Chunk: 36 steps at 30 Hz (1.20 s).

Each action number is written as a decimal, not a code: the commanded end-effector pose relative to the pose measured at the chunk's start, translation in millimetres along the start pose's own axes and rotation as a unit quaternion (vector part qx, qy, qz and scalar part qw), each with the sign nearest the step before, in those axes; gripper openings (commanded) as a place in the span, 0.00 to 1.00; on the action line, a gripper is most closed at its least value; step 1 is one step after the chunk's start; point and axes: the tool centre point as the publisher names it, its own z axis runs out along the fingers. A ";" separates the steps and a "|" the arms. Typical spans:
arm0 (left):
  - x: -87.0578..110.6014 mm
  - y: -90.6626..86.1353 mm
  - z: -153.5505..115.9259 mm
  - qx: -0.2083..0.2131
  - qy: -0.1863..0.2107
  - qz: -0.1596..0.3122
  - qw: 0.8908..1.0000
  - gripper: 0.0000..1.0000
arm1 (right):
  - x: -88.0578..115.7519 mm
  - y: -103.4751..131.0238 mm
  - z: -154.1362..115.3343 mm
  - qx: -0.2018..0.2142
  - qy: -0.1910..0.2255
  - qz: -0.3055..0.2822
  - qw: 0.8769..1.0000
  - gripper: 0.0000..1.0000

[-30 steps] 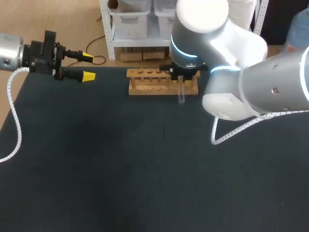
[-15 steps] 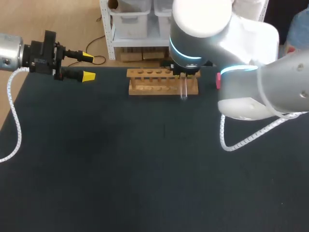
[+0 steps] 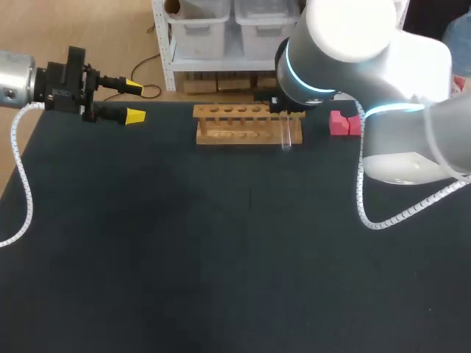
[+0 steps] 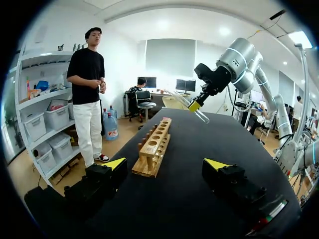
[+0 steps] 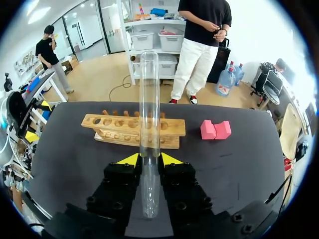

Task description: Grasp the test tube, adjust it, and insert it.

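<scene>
- Since the earlier frames the right arm [image 3: 412, 95] has swung towards its own side, carrying the test tube [image 3: 287, 133] along the front of the wooden rack [image 3: 237, 125] from just inside its right end to that end itself
- That move has uncovered a pink block [image 3: 344, 123], which lies on the table [image 3: 221, 257] just beyond the rack's right end and apart from it
- The left arm [image 3: 18, 79] has stayed where it was, at the table's far left corner
- The right gripper [image 5: 149, 159] is clamped on the test tube: in the right wrist view its two yellow tips press the clear glass from either side, near the tube's lower part, and the rest of the tube runs out ahead of the fingers across the rack
- In the left wrist view the tube is tilted and held in the air above the table, past the far end of the rack and not in any of its holes
- The rack lies lengthwise near the table's far edge, its row of holes facing up
- The left gripper [image 4: 165, 164] has its fingers spread wide apart, pointing along the table towards the rack and well apart from it
- From the head view the right gripper's fingers are mostly hidden under its own arm
</scene>
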 end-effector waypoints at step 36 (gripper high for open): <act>1.0 -1.1 -0.4 -0.001 -0.001 0.001 1.000 1.00 | 0.2 23.7 -7.9 0.073 -0.149 0.054 0.985 0.00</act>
